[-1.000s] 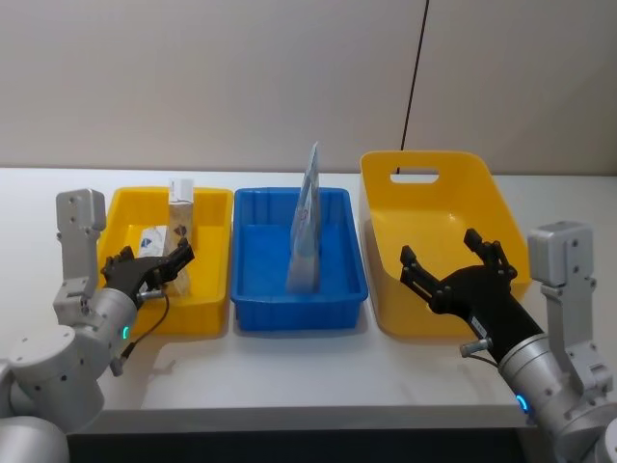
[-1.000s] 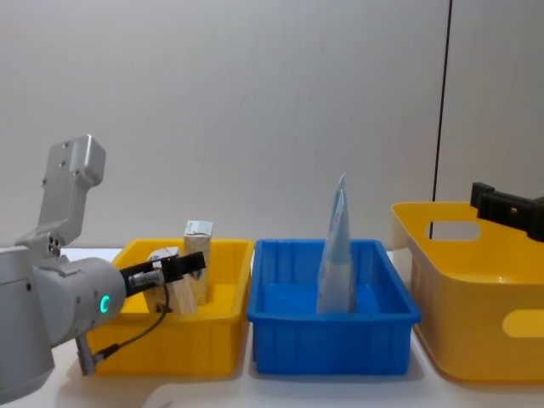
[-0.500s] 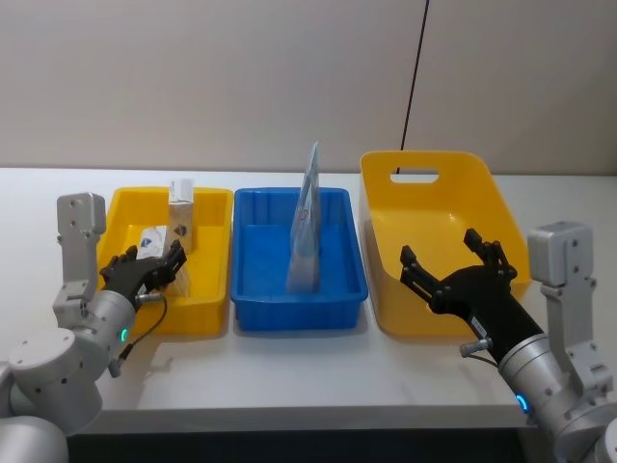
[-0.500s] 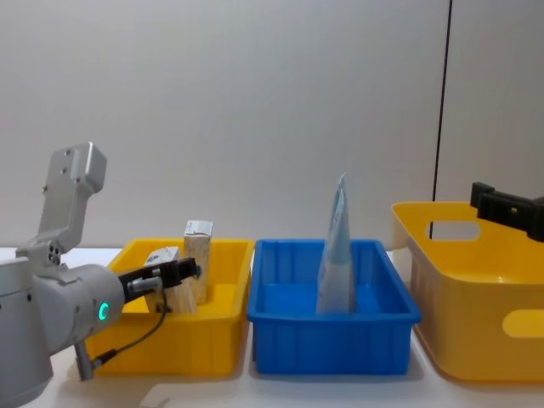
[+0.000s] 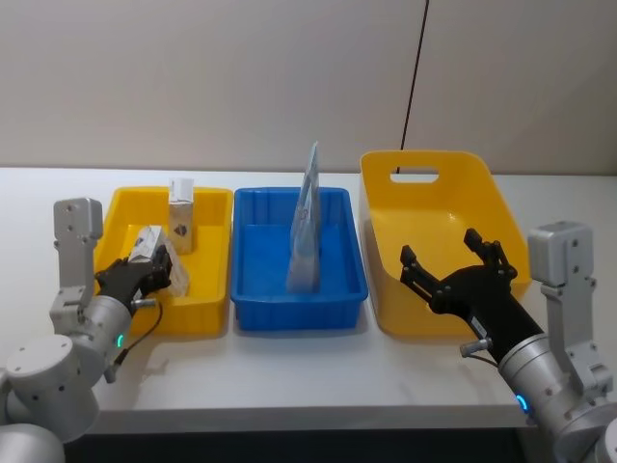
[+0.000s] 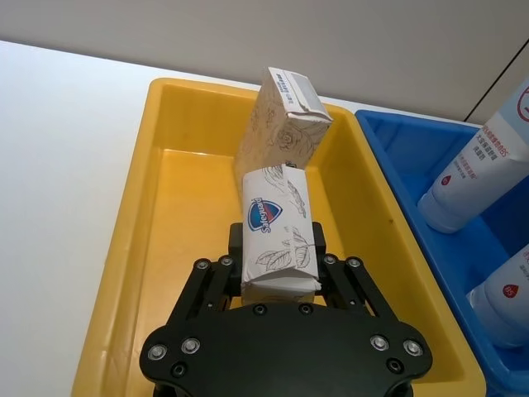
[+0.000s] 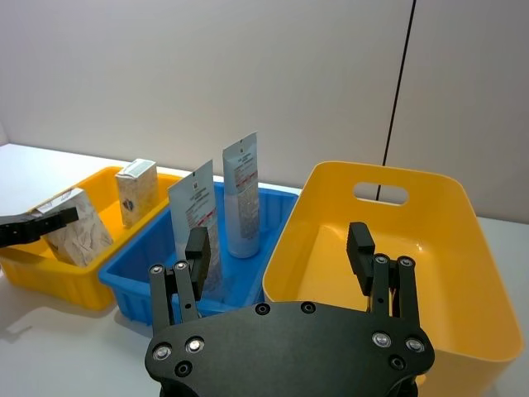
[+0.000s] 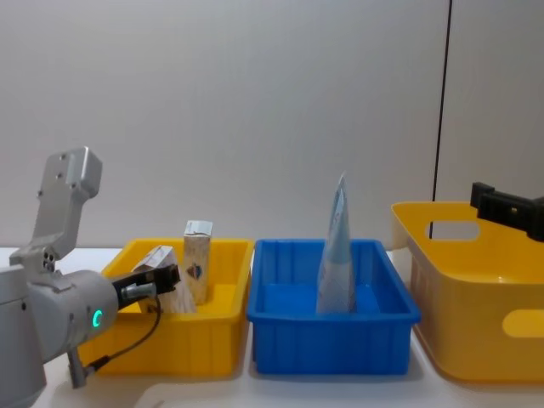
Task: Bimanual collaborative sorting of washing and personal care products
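left claw (image 6: 277, 252), gripping the leaf carton (image 6: 273, 207), has drawn back and tilted it: pick secured. right claw (image 7: 277, 241) open.

You get bright, even light from above. The small yellow bin (image 5: 188, 316) and the blue bin (image 5: 299, 316) throw only soft, short shadows onto the white table (image 5: 318, 376); their plastic shows a mild sheen.

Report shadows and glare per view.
Head view: faint table shadow beneath the left arm. Left wrist view: no glare on the white carton in the left gripper's shut jaws. Right wrist view: shadow beside the small yellow bin; open right gripper near the large bin.
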Controlling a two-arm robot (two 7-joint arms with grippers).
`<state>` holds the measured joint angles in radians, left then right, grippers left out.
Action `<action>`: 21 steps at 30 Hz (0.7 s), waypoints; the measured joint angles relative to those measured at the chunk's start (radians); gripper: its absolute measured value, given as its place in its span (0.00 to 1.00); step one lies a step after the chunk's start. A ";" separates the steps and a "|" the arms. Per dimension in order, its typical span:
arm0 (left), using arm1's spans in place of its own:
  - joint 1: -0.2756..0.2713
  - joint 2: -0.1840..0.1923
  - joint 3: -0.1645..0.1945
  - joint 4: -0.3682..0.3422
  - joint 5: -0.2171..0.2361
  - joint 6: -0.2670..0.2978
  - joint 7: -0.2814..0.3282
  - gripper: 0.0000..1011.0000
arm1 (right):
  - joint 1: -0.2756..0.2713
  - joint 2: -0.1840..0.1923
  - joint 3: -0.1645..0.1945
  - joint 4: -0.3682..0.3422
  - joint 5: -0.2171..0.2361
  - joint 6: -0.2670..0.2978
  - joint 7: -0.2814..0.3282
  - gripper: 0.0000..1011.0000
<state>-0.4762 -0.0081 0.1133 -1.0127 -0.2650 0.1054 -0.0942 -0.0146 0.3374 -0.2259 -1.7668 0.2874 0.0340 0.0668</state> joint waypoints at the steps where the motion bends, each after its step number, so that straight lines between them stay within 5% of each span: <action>1: 0.001 0.000 0.000 -0.002 0.002 0.000 0.001 0.37 | 0.000 0.000 0.000 0.000 0.000 0.000 0.000 0.99; 21: 0.021 0.032 0.011 -0.136 0.058 -0.011 -0.005 0.36 | 0.000 0.000 0.000 0.000 0.000 0.000 0.000 0.99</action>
<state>-0.4548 0.0238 0.1246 -1.1488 -0.2067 0.0944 -0.0994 -0.0146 0.3375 -0.2258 -1.7667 0.2874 0.0340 0.0668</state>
